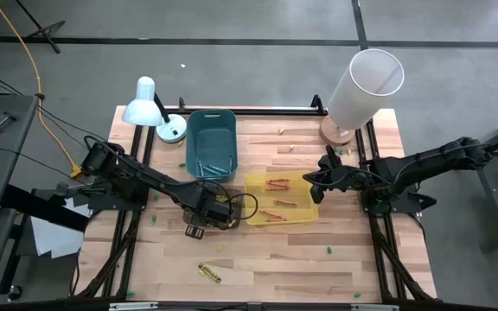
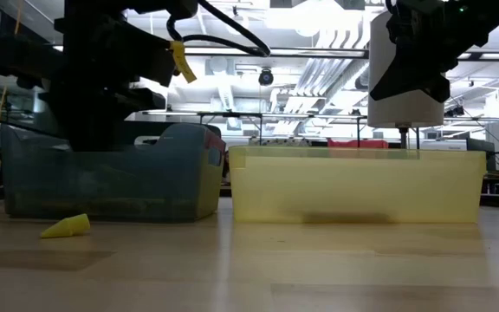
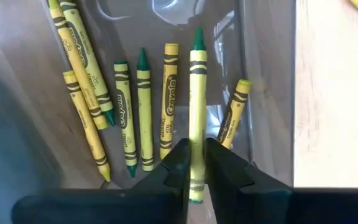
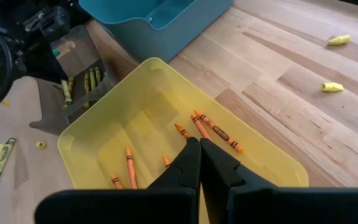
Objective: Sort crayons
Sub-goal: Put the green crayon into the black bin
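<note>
Green crayon (image 3: 197,118) upright between left gripper (image 3: 196,163) fingers, clamped, over clear bin (image 3: 263,93) holding more green crayons (image 3: 143,112). Orange crayons (image 4: 213,130) lie in yellow bin (image 1: 258,183), table centre. Teal bin (image 1: 211,130) just far-left of it. Right gripper (image 4: 199,163) above yellow bin, fingers together, empty.

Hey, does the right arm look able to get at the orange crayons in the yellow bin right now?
Probably yes. The right gripper hangs just above the open yellow bin, fingers shut and empty, and the orange crayons lie uncovered on its floor. It would have to open first.
</note>
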Robot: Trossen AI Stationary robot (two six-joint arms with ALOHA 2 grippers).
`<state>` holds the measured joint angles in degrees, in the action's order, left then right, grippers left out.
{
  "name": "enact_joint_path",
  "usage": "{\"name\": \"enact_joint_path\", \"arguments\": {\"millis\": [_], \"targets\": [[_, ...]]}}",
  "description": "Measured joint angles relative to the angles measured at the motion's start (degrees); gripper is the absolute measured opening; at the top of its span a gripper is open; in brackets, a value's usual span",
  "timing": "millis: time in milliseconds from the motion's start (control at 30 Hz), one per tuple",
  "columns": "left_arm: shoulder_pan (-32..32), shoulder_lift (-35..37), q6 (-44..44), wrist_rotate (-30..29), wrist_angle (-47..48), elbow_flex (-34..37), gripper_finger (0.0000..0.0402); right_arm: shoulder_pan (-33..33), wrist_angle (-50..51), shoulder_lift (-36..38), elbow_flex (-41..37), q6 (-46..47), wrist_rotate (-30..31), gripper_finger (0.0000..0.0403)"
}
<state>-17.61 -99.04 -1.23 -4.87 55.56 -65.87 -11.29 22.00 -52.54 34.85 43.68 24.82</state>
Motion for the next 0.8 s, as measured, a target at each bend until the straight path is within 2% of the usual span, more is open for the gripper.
{"name": "enact_joint_path", "arguments": {"millis": [300,500,667,800], "targets": [[0.36,0.97,-2.2,3.94,1.17,0.02,0.0097,0.0,0.0,-0.01,0.0,0.02,-0.22,0.0],[0.88,9.23,-8.81,4.02,1.19,-1.18,0.0118,0.0,0.0,0.0,0.0,0.02,-0.2,0.0],[-3.14,18.01,-13.55,-1.1,-7.65,-0.36,0.0117,0.0,0.0,0.0,0.0,-0.03,-0.2,0.0],[-8.82,18.98,-9.87,-5.62,-14.12,0.66,0.0114,0.0,0.0,0.0,0.0,-0.15,-0.19,0.0]]}}
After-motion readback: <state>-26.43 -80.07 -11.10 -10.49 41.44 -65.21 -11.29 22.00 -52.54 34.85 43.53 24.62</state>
